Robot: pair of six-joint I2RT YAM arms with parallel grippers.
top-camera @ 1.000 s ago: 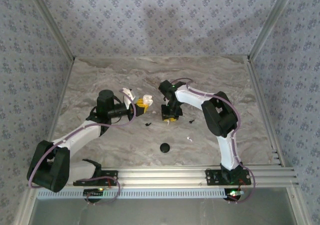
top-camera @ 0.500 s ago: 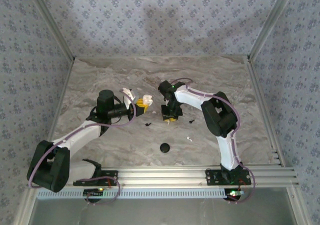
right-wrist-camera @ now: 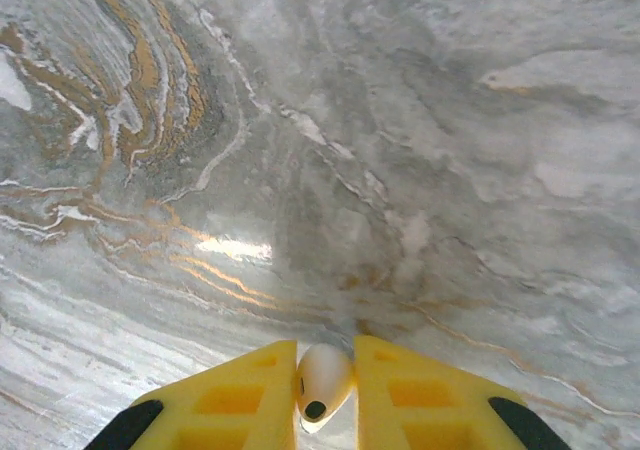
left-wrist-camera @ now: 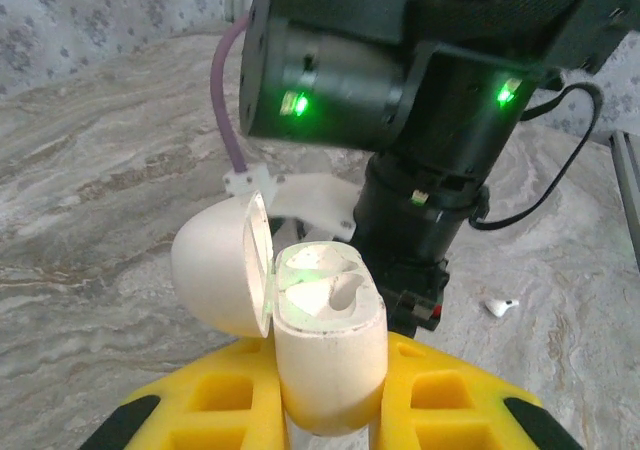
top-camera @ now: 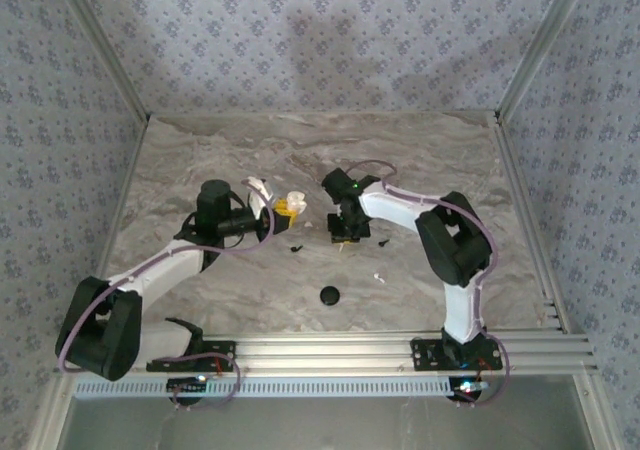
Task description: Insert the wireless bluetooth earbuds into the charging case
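Your left gripper (left-wrist-camera: 330, 415) clamps the open, empty-looking white plastic charging case (left-wrist-camera: 328, 345); right gripper (right-wrist-camera: 325, 390) pinches a white earbud (right-wrist-camera: 325, 370); none inserted.

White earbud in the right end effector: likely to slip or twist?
Probably slippery: the white earbud looks smooth and rounded between flat yellow fingers. Likely rigid and light, being tiny. May pivot under insertion pressure.

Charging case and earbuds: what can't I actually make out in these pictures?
Left wrist view: far side of the charging case, held in the left end effector, turned away from the camera.
Right wrist view: lower end of the white earbud, hidden inside the right end effector.
Top view: a black earbud, too small to show shape.
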